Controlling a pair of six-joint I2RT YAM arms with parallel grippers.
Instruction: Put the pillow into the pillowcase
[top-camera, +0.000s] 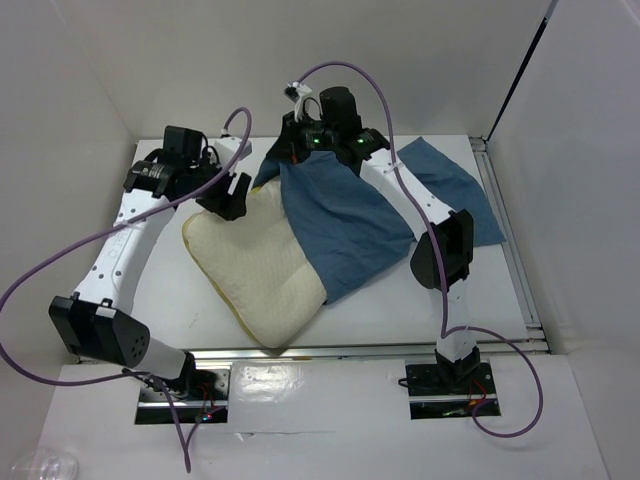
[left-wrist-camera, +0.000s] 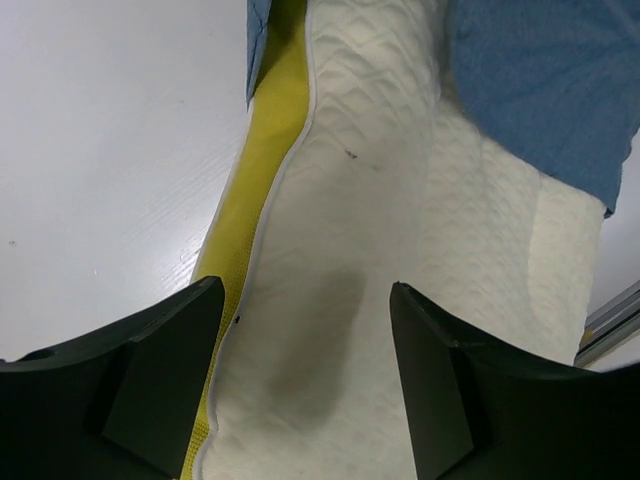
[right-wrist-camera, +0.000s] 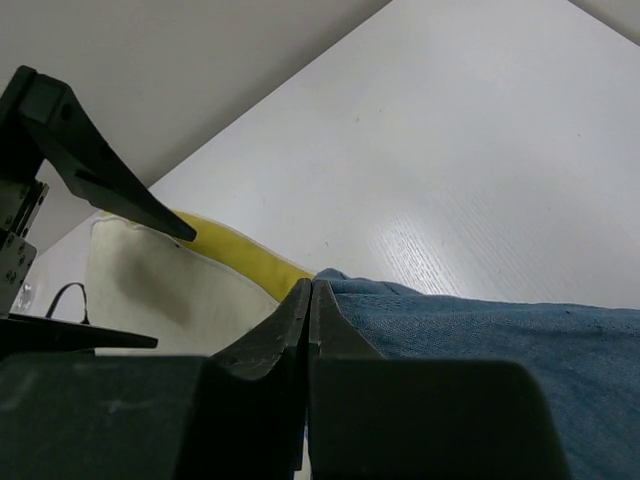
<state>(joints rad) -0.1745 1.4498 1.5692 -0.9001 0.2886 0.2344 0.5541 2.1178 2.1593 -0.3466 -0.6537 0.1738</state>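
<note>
Jaws gape on the left arm (top-camera: 128, 238), pinch together on the right arm (top-camera: 412, 197).

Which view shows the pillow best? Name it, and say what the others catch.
Top external: nearly the whole pillow shows, with one side under the pillowcase. Left wrist gives only a close strip of its quilted fabric with a yellow edge. Right wrist catches just one corner, low and partly blocked.

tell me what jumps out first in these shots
The cream pillow lies on the white table, its right edge under the dusty-blue pillowcase. The right gripper pinches the pillowcase's far edge, while the left gripper hangs open over the pillow's far end.
</note>
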